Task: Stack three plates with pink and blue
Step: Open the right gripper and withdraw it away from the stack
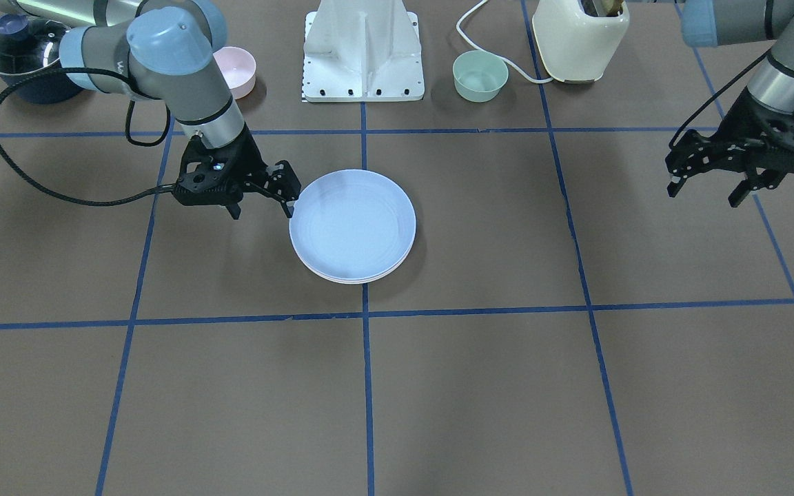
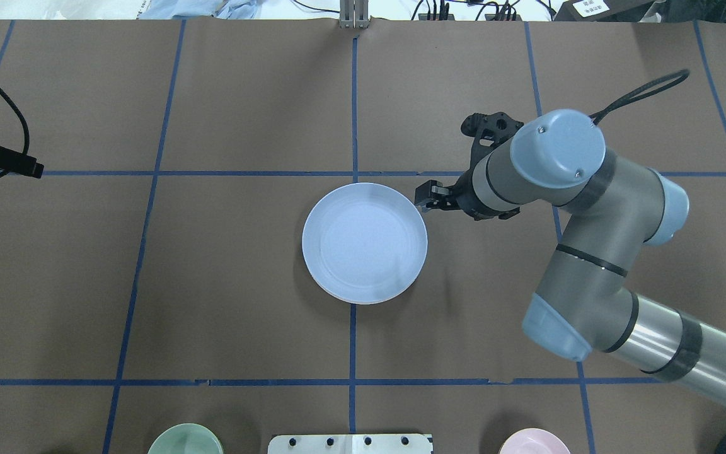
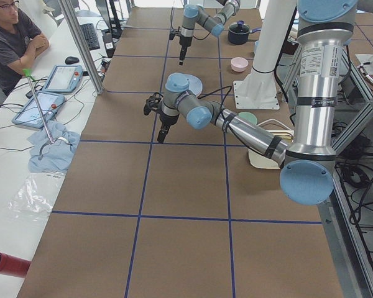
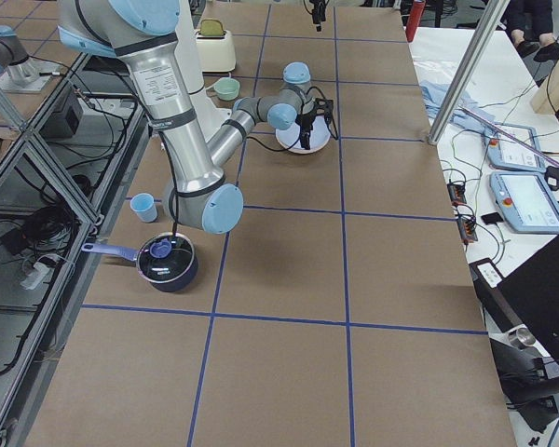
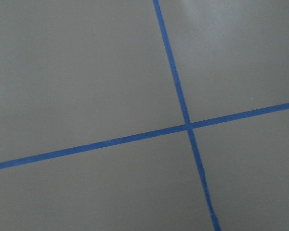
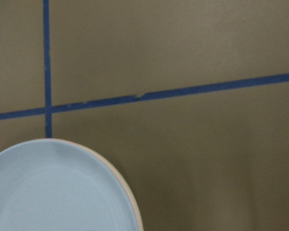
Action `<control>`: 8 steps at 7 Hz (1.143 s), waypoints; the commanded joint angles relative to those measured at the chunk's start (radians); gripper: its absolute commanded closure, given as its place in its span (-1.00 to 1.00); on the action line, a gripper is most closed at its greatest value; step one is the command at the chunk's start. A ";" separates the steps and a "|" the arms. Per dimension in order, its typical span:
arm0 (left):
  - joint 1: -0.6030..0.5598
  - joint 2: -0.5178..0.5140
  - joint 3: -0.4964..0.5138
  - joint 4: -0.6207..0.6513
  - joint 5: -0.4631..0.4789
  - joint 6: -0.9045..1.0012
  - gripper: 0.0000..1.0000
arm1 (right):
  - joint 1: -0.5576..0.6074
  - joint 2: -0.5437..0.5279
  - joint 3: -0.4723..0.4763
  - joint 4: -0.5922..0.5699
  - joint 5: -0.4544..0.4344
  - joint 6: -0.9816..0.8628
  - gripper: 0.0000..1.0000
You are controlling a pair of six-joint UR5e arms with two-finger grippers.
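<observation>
The light blue plate (image 1: 352, 224) lay on top of the stack (image 1: 387, 265) near the middle of the table (image 1: 480, 386). A paler rim (image 1: 350, 280) peeped out beneath its edge on the operators' side. How many plates lay under it could not be counted from these views, and no loose plate showed elsewhere. The right gripper (image 1: 262, 210) hung released and empty, its fingertips well above the blue rim and clear of it. That height left little hazard: a sideways pull-away would pass well above the raised rim. The left gripper (image 1: 704, 196) hovered spread open and empty, well apart, and posed little risk.
</observation>
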 commanded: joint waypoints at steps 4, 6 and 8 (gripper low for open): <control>-0.377 0.017 0.283 -0.002 -0.128 0.577 -1.00 | 0.475 -0.232 0.100 -0.297 0.304 -0.844 -1.00; -0.385 0.026 0.296 -0.008 -0.127 0.564 -1.00 | 0.647 -0.419 0.097 -0.282 0.403 -1.118 -1.00; -0.379 0.028 0.398 -0.062 -0.131 0.577 -1.00 | 0.719 -0.501 0.080 -0.282 0.405 -1.131 -1.00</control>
